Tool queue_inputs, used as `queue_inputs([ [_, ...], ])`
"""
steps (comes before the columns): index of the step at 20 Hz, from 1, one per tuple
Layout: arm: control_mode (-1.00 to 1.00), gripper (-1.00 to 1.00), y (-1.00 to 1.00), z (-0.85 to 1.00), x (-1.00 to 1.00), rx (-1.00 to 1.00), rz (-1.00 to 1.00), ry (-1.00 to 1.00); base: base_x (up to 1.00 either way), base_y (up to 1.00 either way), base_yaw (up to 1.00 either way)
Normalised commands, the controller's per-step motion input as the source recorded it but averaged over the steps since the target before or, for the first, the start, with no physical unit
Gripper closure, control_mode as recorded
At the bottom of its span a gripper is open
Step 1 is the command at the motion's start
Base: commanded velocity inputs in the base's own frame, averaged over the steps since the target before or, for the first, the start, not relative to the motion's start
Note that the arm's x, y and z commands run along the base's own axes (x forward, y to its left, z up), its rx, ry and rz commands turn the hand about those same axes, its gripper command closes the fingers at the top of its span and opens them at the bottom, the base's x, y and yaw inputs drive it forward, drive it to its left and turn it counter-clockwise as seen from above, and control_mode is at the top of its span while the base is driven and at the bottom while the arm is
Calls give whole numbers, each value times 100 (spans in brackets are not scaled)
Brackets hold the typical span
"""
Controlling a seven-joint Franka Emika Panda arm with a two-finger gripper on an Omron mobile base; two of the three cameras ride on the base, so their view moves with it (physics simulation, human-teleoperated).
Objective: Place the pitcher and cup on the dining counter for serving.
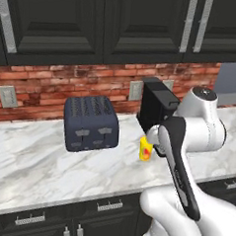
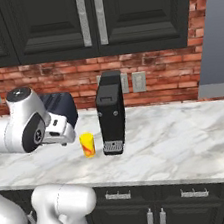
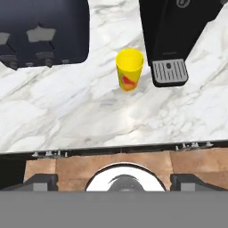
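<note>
I see the cup [image 3: 129, 69] upright on the marble table [image 3: 89, 116], between the dark toaster [image 3: 42, 31] and the black coffee machine [image 3: 171, 35], my claw [image 3: 114, 180] spread wide, holding nothing, short of it.

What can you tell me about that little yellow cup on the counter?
The cup is small, bright yellow with an orange-red mark on its side, wider at the rim than the base. It stands upright and looks empty on the veined marble counter, between the dark toaster and the black coffee machine, touching neither. Nothing holds it.
</note>
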Motion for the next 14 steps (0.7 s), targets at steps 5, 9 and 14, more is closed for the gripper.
queue_inputs([
  [5, -100, -100, 0, -23, 43, -8, 0, 7, 0, 0, 0],
  [9, -100, -100, 5, -28, 40, -9, 1, 2, 0, 0, 0],
  [14, -100, -100, 2, -29, 44, -2, 11, 12, 0, 0, 0],
])
